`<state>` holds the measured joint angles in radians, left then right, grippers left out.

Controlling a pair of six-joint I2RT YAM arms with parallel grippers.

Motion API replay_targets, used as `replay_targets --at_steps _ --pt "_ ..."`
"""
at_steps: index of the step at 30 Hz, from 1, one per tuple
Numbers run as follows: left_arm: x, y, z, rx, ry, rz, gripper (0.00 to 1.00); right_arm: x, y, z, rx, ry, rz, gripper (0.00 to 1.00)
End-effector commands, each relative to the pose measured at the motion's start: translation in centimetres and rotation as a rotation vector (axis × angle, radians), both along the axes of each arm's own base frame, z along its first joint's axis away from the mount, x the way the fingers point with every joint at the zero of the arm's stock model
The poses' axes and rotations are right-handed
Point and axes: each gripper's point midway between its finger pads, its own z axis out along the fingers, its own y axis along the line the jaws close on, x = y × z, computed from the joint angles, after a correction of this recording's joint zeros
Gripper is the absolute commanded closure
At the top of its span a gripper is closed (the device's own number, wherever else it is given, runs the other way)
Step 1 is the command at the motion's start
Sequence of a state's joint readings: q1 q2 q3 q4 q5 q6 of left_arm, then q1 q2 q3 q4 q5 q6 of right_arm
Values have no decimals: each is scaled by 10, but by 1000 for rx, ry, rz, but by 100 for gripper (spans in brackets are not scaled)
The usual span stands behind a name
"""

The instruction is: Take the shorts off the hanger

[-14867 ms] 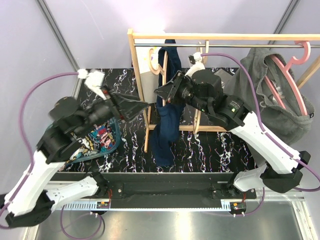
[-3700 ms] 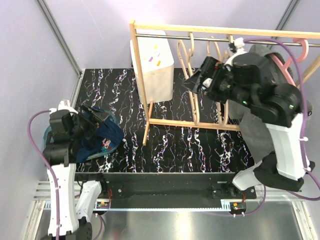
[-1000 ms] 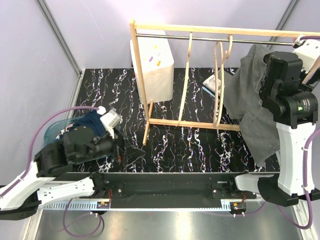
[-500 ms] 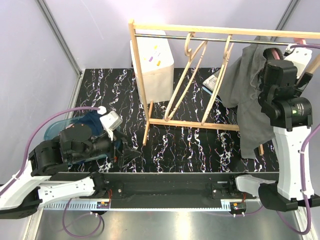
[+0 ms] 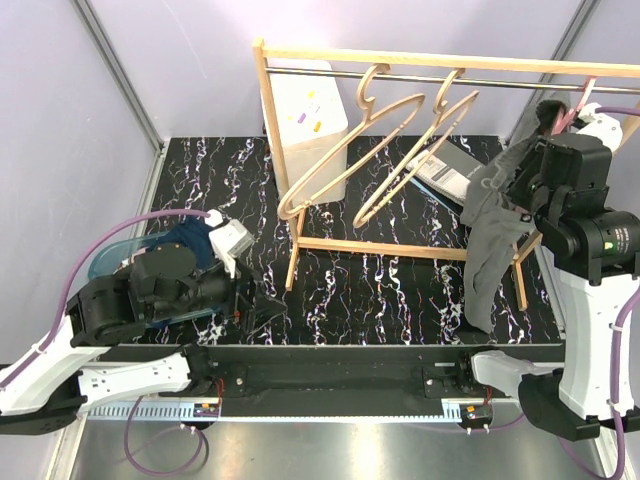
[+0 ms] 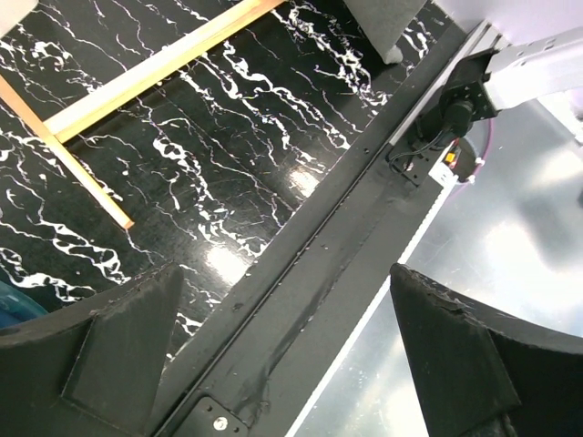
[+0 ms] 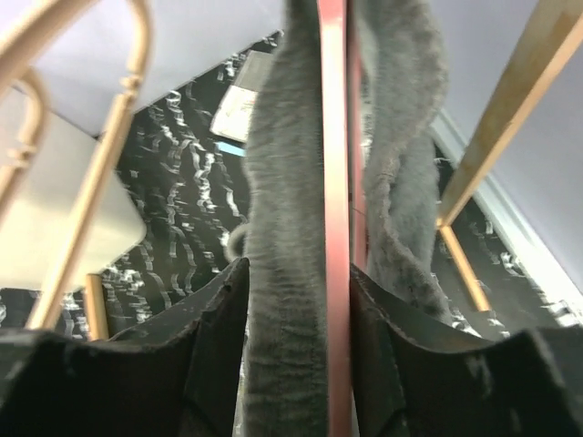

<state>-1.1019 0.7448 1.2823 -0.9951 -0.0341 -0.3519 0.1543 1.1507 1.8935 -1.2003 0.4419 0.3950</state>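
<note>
Right gripper (image 7: 296, 273) is closing on a fold of the dark grey shorts (image 5: 487, 240), with the bar of the pink hanger (image 7: 333, 164) also between its fingers. It is high above the right edge of the counter (image 5: 400, 290), and the cloth droops toward the front right corner. Left gripper (image 6: 284, 273) hangs spread and empty over the front edge. Navy shorts (image 5: 188, 240) lie in a teal basket (image 5: 100, 262) at the left edge. Two wooden hangers (image 5: 345, 150) tilt on the rail (image 5: 500, 83).

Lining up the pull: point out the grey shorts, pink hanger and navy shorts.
grey shorts (image 5: 490, 250), top external view, hanging middle.
pink hanger (image 7: 333, 182), right wrist view, its bar.
navy shorts (image 5: 183, 242), top external view, upper folds.
</note>
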Motion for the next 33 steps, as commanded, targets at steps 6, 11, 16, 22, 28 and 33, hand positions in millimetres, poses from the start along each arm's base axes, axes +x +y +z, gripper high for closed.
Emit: replay_targets --at_steps 6,11,16,22,28,33 --pt "1 7 18 -106 2 66 1 17 -16 24 48 -135 -152 73" --pt "3 13 20 -103 -2 90 1 27 -17 44 39 -299 -141 95" --pt "5 22 21 -101 -27 115 1 26 -12 71 27 -487 -78 100" --pt "4 22 20 -56 -40 85 1 27 -7 91 -11 -611 -28 100" --pt "1 25 21 -23 -70 49 1 23 -12 103 -64 -690 -40 100" --pt "3 26 20 7 -99 32 1 12 -20 103 -93 -729 -74 100"
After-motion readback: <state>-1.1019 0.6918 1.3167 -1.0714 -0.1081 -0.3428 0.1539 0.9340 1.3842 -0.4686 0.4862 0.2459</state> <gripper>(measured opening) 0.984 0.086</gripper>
